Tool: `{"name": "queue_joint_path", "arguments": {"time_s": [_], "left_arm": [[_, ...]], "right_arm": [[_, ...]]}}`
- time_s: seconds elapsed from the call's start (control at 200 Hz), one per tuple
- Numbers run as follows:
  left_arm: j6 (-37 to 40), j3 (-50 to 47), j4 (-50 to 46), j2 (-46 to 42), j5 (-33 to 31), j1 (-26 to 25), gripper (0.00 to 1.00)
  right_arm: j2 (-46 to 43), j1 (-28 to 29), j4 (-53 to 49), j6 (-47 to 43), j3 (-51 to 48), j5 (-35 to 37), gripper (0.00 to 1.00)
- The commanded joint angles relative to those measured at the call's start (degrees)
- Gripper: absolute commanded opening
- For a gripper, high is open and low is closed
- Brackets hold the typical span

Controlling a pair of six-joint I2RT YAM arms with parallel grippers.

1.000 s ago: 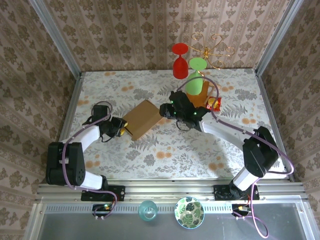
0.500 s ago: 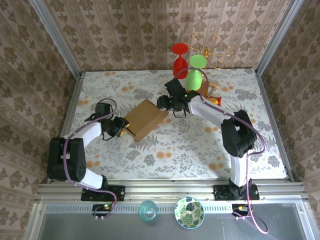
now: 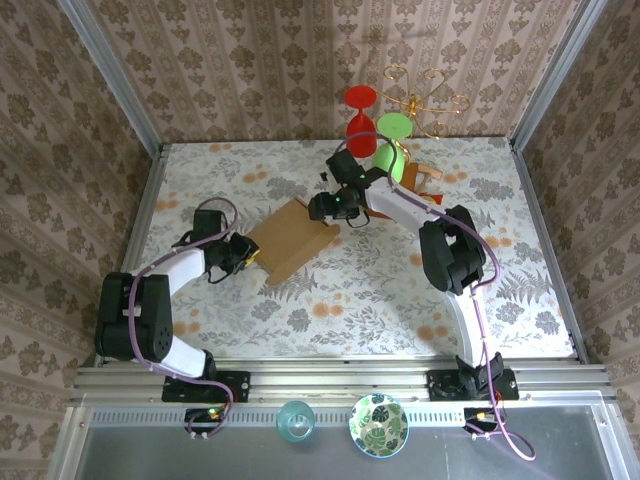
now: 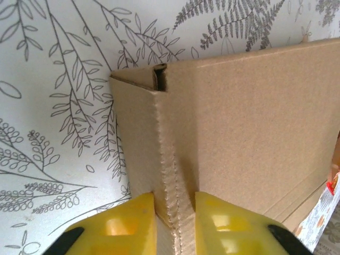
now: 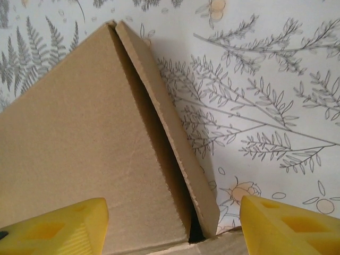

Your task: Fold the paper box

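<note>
Top external, paper box (image 3: 290, 238), floral tabletop (image 3: 350, 290), wallpaper (image 3: 250, 70)

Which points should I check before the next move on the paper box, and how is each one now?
1. Left gripper holds the paper box: ok, its fingers pinch the creased corner wall.
2. Right gripper open: ok, jaws wide, one each side of the box's corner.
3. Side flap tucked in: not ok, it stands away with a dark gap.
4. Box bottom flat on the table: cannot tell.
5. Right arm free of the green glass: cannot tell, they lie close in the top view.
</note>
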Motion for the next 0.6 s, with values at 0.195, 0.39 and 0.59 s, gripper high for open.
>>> {"name": "queue_joint_path", "arguments": {"time_s": [0.195,0.39,0.59], "left_arm": [[9.5,-2.8,0.6,2.9,6.7,5.2,0.05],[14.8,-3.2,1.8,4.8,13.4,8.9,0.0],[19.2,-3.6,2.5,5.7,18.7,11.7,0.0]], "right_arm": [[1.5,-2.6,-3.7,-4.6,0.9,-13.5,0.73],[2.4,-3.1,-5.9,-6.8,1.5,-17.2,0.74],[3.0,-3.2,-5.1,-5.9,1.3,-21.3,0.76]]}}
